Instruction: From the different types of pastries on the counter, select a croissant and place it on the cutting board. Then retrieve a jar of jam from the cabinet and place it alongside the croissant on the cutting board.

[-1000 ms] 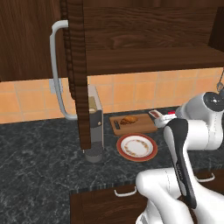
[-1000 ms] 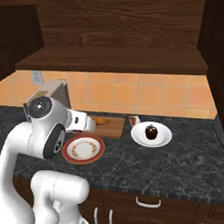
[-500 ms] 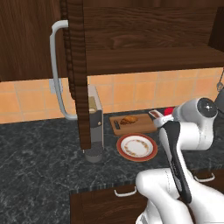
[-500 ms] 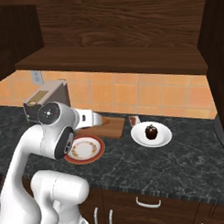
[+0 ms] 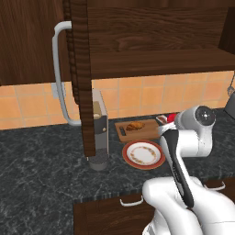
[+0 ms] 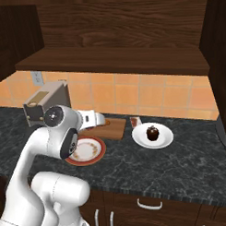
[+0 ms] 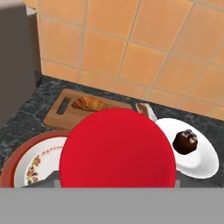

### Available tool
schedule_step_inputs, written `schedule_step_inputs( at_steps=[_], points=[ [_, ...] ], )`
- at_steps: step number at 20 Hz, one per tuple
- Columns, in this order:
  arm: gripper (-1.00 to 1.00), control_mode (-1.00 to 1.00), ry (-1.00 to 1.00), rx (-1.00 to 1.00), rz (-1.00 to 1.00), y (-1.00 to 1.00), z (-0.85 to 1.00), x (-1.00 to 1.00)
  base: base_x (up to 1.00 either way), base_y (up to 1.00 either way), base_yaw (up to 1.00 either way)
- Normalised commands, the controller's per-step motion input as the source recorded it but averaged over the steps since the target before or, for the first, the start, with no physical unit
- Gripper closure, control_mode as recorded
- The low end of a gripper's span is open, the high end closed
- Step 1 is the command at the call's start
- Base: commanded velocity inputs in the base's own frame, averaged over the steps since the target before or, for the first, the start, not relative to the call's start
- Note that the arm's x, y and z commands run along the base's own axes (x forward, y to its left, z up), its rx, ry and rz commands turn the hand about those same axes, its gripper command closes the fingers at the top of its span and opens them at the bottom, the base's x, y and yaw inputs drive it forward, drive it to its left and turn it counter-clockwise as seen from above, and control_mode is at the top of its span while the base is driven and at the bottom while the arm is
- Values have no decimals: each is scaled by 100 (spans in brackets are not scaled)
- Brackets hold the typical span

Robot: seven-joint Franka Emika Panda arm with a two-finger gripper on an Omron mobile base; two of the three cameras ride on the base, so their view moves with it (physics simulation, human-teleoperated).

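Fingers are hidden behind the jar of jam (image 7: 117, 148), whose round red top covers the lower centre of the hand view — the jaws stand wide and closed on the jar.

In the left base view, a red patch of the jar (image 5: 172, 117) shows at the right centre, just above the white arm and next to the right end of the cutting board (image 5: 147, 131).

The croissant (image 7: 89, 104) lies on the cutting board (image 7: 54, 117), at the left centre of the hand view, close to the dark strip at the board's end.

A red-rimmed plate (image 7: 26, 162) sits at the lower left, nearer than the board. A white plate (image 7: 202, 159) carrying a dark reddish-brown pastry (image 7: 185, 141) lies at the right.

In the right base view, the white plate (image 6: 162, 140) rests on the counter (image 6: 195, 162) just right of the board (image 6: 116, 127). The cabinet (image 5: 147, 41) spans the top of the left base view — its door handle (image 5: 59, 73) is at the upper left.
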Motion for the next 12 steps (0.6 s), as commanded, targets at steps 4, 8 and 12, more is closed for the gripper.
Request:
schedule_step_inputs(
  at_steps=[4, 8, 12],
  points=[
    [100, -100, 0, 0, 0, -10, -26, 60, 0, 0, 0],
    [100, -100, 0, 0, 0, -9, -25, 91, 0, 0, 0],
    [100, -100, 22, 5, 0, 0, 2, 5, 0, 0, 0]
  ],
)
